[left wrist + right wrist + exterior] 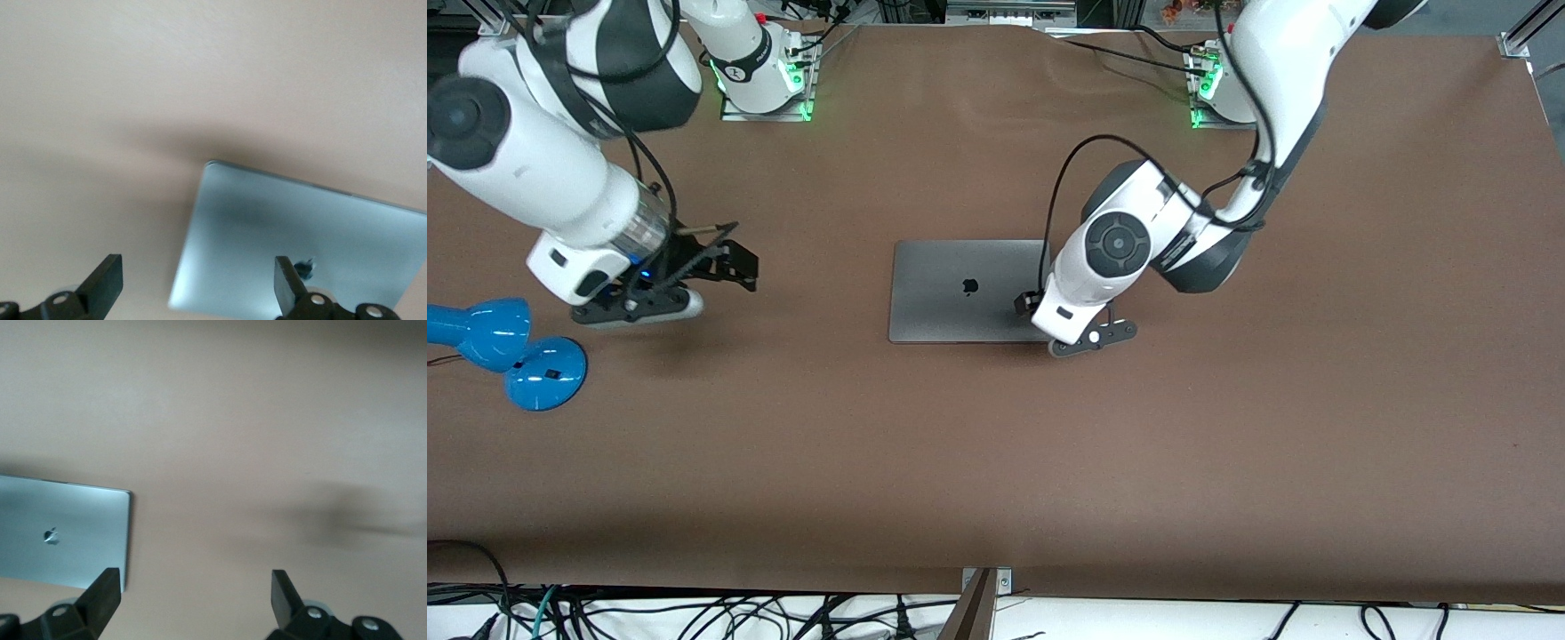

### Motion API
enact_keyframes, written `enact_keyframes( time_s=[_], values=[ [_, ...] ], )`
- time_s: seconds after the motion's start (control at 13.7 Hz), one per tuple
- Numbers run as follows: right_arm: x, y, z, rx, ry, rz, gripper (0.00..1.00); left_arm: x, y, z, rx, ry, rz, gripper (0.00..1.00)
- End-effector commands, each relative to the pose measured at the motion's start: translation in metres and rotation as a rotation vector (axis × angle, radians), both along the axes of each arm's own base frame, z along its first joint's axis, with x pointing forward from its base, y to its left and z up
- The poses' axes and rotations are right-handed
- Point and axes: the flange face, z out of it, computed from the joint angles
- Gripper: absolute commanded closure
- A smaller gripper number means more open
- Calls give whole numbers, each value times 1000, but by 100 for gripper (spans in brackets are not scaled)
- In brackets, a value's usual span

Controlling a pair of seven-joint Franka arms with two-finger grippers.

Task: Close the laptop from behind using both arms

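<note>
With its lid shut flat, the laptop [967, 291] lies mid-table [996, 462], logo up. My left gripper [199, 283] hangs over the laptop's edge toward the left arm's end, fingers spread, holding nothing. My right gripper [195, 599], also spread and empty, hovers near the blue lamp [503, 349], well apart from the laptop.

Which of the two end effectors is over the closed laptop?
The left end effector, hanging open over the laptop at its corner toward the left arm's end. The right end effector, also open, is over bare table near the blue lamp.
</note>
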Motion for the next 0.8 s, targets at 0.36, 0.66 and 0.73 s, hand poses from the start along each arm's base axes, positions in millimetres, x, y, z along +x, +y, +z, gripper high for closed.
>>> enact_keyframes(
  time_s=[0.36, 0.66, 0.73],
  values=[
    [-33, -93, 54, -58, 18, -142, 0, -11, 88, 138, 100, -38, -154, 0],
    [-49, -128, 71, -65, 49, -203, 0, -24, 121, 196, 124, -74, -169, 0],
    [-53, -133, 72, -67, 65, -211, 0, -22, 135, 205, 123, -83, -178, 0]
  ],
)
